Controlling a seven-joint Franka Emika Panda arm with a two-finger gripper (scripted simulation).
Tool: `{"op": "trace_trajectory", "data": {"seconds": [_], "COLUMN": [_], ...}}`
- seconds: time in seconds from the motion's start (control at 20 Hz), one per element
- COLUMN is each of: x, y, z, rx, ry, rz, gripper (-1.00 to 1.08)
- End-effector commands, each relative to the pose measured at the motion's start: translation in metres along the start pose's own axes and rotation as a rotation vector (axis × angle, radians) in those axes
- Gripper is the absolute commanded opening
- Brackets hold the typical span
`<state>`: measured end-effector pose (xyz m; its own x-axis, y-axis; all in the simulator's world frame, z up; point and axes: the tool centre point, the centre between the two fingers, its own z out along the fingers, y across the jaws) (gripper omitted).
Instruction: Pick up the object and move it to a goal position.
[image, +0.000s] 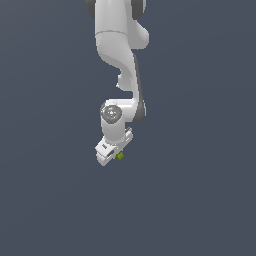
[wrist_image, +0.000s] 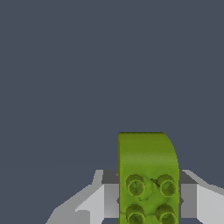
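The object is a lime-green block (wrist_image: 148, 175) with round studs on its face. In the wrist view it stands between my two grey fingers (wrist_image: 109, 192), which press on both of its sides. In the exterior view only a tiny green bit of the block (image: 120, 156) shows beside the white gripper (image: 111, 155), which hangs under the white arm near the picture's middle. The gripper is shut on the block. No goal marker shows in either view.
A plain dark grey-blue surface (image: 200, 200) fills both views around the arm. The white arm (image: 120, 50) comes down from the top of the exterior view.
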<state>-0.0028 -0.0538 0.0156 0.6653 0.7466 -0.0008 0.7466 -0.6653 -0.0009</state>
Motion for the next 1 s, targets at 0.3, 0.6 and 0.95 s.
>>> {"op": "trace_trajectory", "data": {"seconds": [0.3, 0.6, 0.95], "x": [0.008, 0.019, 0.037], "y": [-0.012, -0.031, -0.06], "z": [-0.033, -0.081, -0.158], "rx": [-0.001, -0.002, -0.002], "ry": [0.0, 0.0, -0.001], "rz": [0.0, -0.001, -0.002], "gripper": [-1.0, -1.0, -1.0]}}
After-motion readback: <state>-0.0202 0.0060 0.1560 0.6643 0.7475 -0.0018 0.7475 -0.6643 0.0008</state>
